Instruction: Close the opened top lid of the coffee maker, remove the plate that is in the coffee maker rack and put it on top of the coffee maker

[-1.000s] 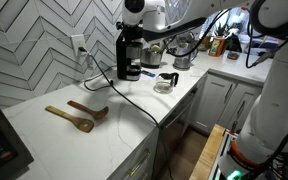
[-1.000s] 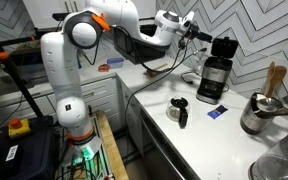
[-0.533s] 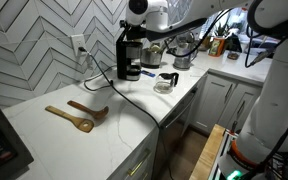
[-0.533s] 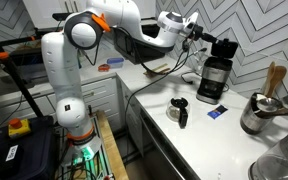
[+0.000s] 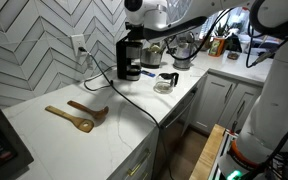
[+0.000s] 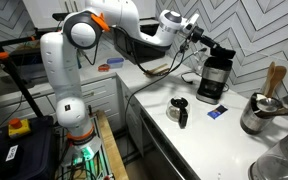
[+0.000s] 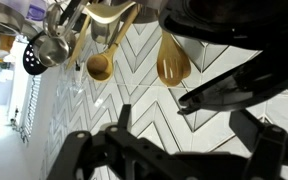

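Step in hand: closing top lid (image 6: 218,48) of coffee maker (image 6: 215,80). Lid stands tilted up off machine top, not yet seated. Gripper (image 6: 194,30) is just beside lid's raised edge; contact can't be confirmed. In wrist view the fingers (image 7: 269,150) are apart and hold nothing, with the lid's black flap just ahead of them. Carafe stands on counter by coffee maker. Recommend: push lid's free edge down along hinge arc, slowly and w/ light force, as machine looks light and may slide or tip. Confirm lid flat before reaching for plate.
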